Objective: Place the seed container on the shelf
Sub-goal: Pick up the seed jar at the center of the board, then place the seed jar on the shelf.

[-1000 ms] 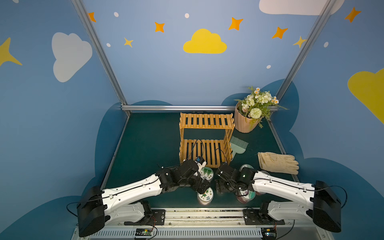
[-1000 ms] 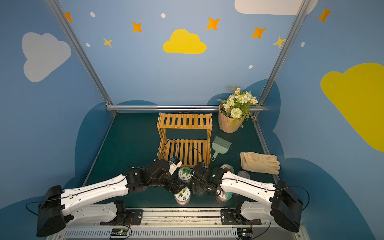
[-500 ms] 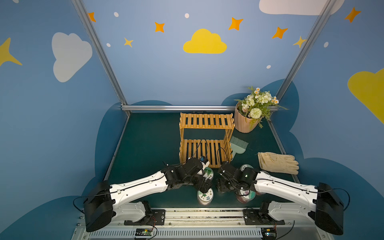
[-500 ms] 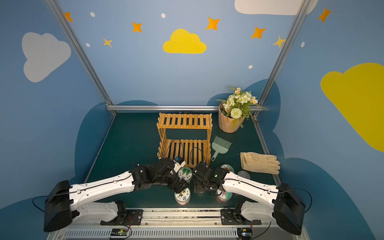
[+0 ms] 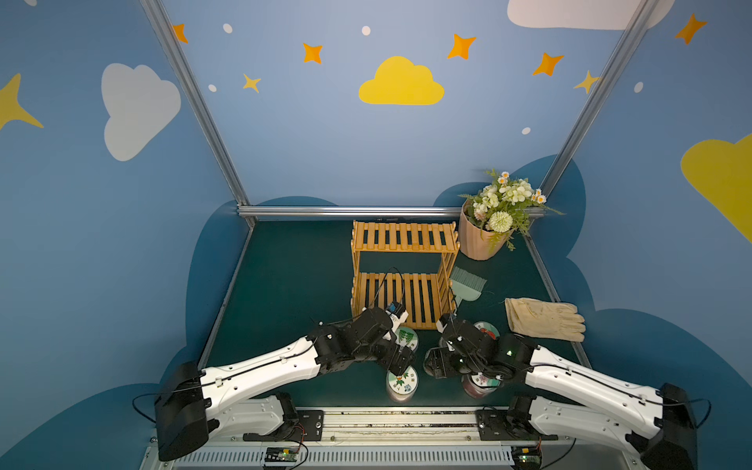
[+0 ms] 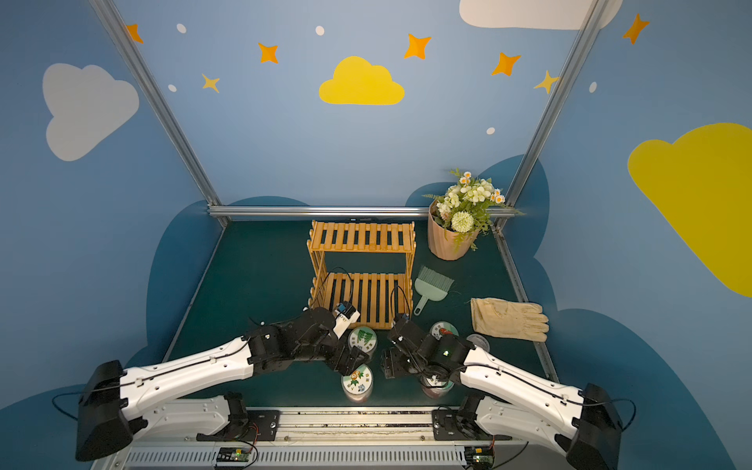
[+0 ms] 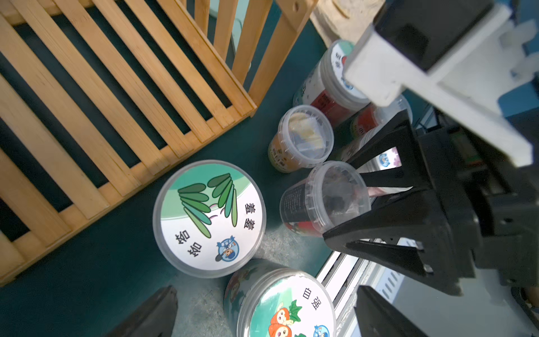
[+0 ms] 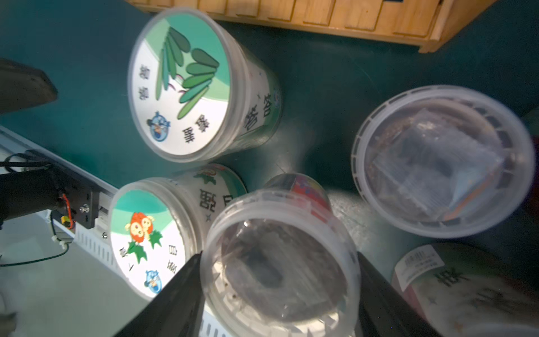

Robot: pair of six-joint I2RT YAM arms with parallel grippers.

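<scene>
Pinching seed container between fingers: right pincer (left pincer spread over carrot-lid tub).

Ahead of me, shelf stands mid-table; flowerpot behind its right corner, brush beside its right side, glove farther right, tubs before it, seed container among them.

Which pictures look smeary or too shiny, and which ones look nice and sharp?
Right wrist view: smeary all over, most on the clear-lidded pot in the right pincer, and the carrot lid glares white. Left wrist view: sharper; the leaf lid reads crisply. Both top views: evenly lit, nothing smeared.
</scene>
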